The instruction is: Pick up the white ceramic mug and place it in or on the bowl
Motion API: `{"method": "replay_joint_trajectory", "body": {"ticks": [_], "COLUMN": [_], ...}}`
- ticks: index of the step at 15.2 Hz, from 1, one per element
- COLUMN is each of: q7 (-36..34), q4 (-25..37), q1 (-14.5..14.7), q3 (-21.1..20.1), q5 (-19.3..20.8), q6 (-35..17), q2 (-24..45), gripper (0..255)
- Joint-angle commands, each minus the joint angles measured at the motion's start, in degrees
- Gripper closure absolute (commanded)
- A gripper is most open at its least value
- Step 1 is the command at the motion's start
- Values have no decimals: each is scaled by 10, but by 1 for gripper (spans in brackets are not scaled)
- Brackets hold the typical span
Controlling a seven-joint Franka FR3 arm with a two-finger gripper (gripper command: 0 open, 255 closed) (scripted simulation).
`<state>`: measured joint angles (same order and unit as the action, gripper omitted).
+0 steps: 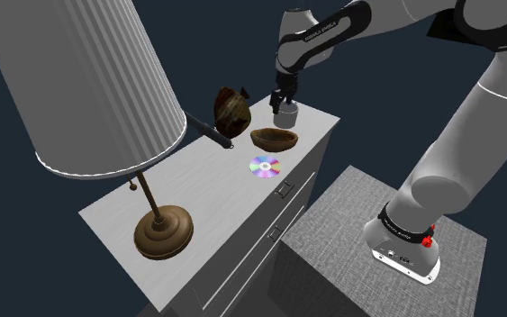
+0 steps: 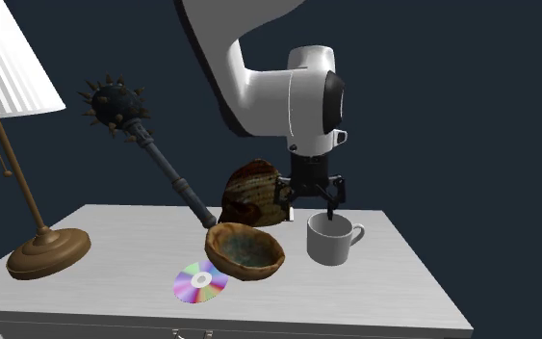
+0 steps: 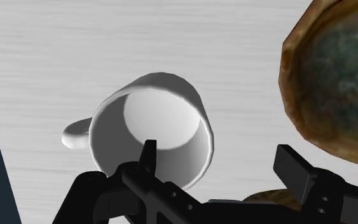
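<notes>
A white mug (image 2: 331,241) stands upright on the white dresser top (image 2: 394,289), its handle pointing away from the bowl. The brown bowl (image 2: 245,250) sits close beside it, rim up. My black gripper (image 2: 309,207) hangs just over the mug and is open. In the wrist view one fingertip (image 3: 149,149) dips inside the mug (image 3: 152,127) and the other finger (image 3: 292,164) stands outside it, on the side of the bowl (image 3: 336,83). The fingers straddle the mug's wall without clasping it. In the shoulder view the gripper (image 1: 283,101) sits on top of the mug (image 1: 286,114), behind the bowl (image 1: 274,139).
A shiny disc (image 1: 264,166) lies in front of the bowl. A brown mottled lump (image 2: 254,191) and a spiked mace (image 2: 115,104) stand behind it. A tall lamp (image 1: 80,81) with a wooden base (image 1: 163,230) occupies the dresser's other end. The dresser edge runs close past the mug.
</notes>
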<state>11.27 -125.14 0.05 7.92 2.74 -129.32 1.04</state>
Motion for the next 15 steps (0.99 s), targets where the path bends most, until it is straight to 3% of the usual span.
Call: {"method": "replay_joint_trajectory", "body": {"ticks": [1,8,15], "q7": [1,4,4], "q4": [4,-11,-11], "q1": [0,-2,-2], "q3": [0,1,1], "q5": [-2,-7,-7], "q6": [-16,-64,-64], "q2": [19,51,51], "gripper": [0,0,0]}}
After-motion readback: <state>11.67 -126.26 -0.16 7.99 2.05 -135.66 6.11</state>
